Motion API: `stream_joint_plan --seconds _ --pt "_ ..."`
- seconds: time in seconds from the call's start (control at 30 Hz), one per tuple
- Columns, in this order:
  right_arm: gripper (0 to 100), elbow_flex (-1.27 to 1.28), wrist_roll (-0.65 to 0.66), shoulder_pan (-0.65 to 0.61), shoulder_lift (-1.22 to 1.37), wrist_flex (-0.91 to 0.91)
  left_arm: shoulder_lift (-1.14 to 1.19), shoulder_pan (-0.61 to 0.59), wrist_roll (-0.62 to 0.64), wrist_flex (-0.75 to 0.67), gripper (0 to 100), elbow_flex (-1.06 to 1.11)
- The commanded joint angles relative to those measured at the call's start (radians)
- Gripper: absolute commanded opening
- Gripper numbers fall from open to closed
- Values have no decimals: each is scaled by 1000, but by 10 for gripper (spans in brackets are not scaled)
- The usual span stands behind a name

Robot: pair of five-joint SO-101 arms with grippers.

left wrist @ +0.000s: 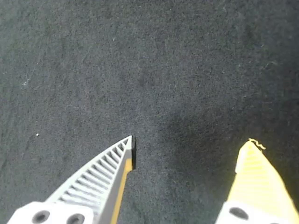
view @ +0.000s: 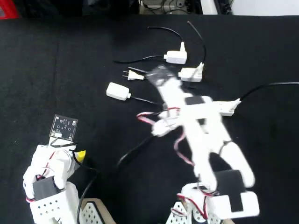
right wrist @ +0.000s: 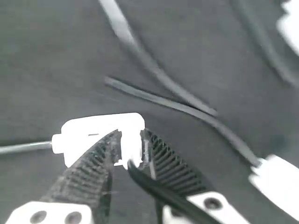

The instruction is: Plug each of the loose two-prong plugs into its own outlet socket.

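From where I stand, the left arm sits folded at the near left corner of the black cloth table (view: 42,60). The left gripper (left wrist: 191,144) hangs over plain cloth, its ribbed grey finger and its yellow finger spread wide apart. On the left wrist sits a small dark square camera board marked with pale dots; any print on it is too small to read. The widest stretch of plain cloth runs from this board to the far edge, the roomiest side for moving.

Toward the middle lies a white rectangular adapter (view: 117,91), with a thin dark cord leaving its right end. Just beyond it is a white two-prong plug (view: 132,74), prongs pointing left. The right arm reaches diagonally from the near edge up into this cluster. The right gripper (right wrist: 131,135) has its black ribbed fingers pinched on one end of a white block-shaped plug (right wrist: 88,131). A black cord (right wrist: 161,191) crosses in front of the fingers.

Right of the gripper, close by, sit a far white block (view: 176,57) and a near white block (view: 191,73). I cannot tell whether these are plugs or sockets. Thin black cables (view: 140,59) curl around them and crowd that patch of cloth. Farther right a white outlet strip (view: 227,108) lies under the right arm with its right end showing. Its cable runs off toward the right edge.
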Motion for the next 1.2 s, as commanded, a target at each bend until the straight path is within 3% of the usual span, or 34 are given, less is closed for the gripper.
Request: stream_joint_plan --seconds 0.0,0.13,0.27,0.37,0.47,0.6,0.8,0.97,1.03,1.17 --pt "11 58 137 282 8 -109 -5 10 -6 -5 346 -1" --pt "11 68 241 468 8 -190 -5 12 -6 -5 346 -1" --pt "15 68 264 552 8 -253 -5 12 -6 -5 346 -1" --pt "52 84 241 548 1 -241 -5 12 -6 -5 346 -1" --pt "203 67 127 491 -12 -178 -5 12 -6 -5 346 -1" --pt "339 -12 91 397 -87 -6 -5 8 -6 -5 346 -2" --pt "276 -280 -121 279 -309 411 -6 13 80 -31 346 -16" --pt "73 -584 -232 192 -440 753 3 15 310 -130 346 -50" --pt "8 -656 -272 149 -443 824 5 42 382 -126 346 -105" --pt "49 -590 -347 40 -395 781 68 189 522 -80 346 -268"
